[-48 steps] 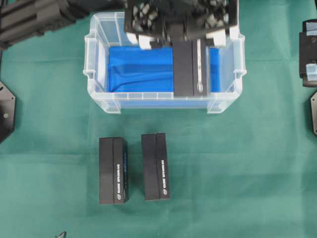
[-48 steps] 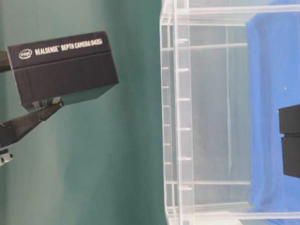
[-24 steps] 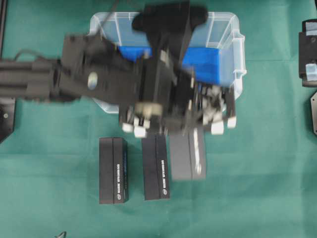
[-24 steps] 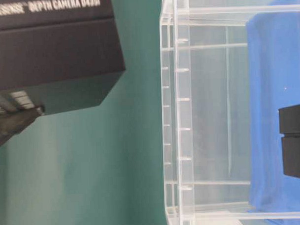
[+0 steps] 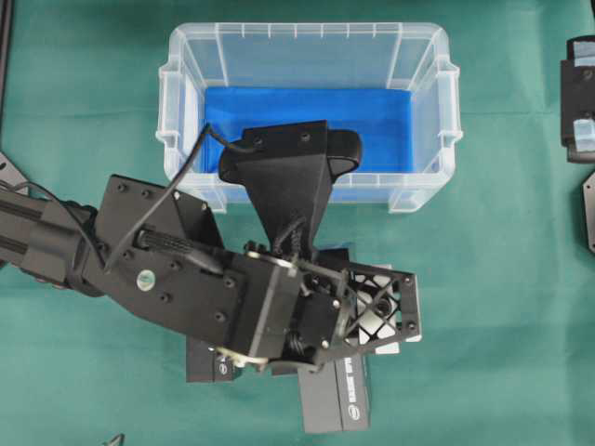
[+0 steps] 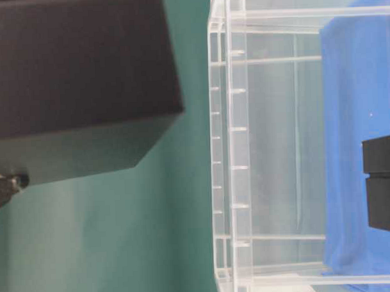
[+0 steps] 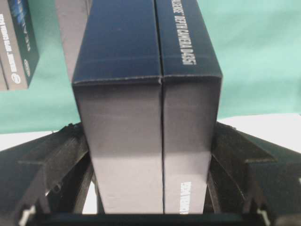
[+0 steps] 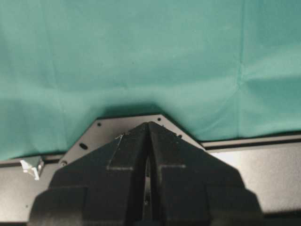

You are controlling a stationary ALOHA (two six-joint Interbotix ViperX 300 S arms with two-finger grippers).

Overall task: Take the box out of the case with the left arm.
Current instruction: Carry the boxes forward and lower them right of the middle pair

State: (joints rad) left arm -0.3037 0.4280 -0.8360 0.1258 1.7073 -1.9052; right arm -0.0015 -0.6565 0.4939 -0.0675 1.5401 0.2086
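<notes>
The clear case with blue lining stands at the back of the green cloth, and no box shows inside it from overhead. My left gripper is shut on a black box and holds it in front of the case, near the front of the table. In the left wrist view the box fills the gap between both fingers. It looms large in the table-level view, left of the case wall. My right gripper is shut and empty over the cloth.
Another black box lies on the cloth, partly under my left arm; a second one is mostly hidden. Both show in the left wrist view. The right arm rests at the right edge. A dark shape shows through the case.
My left gripper has lifted the box out of the case and carried it over the front wall toward the front of the table. The right arm has not moved.
</notes>
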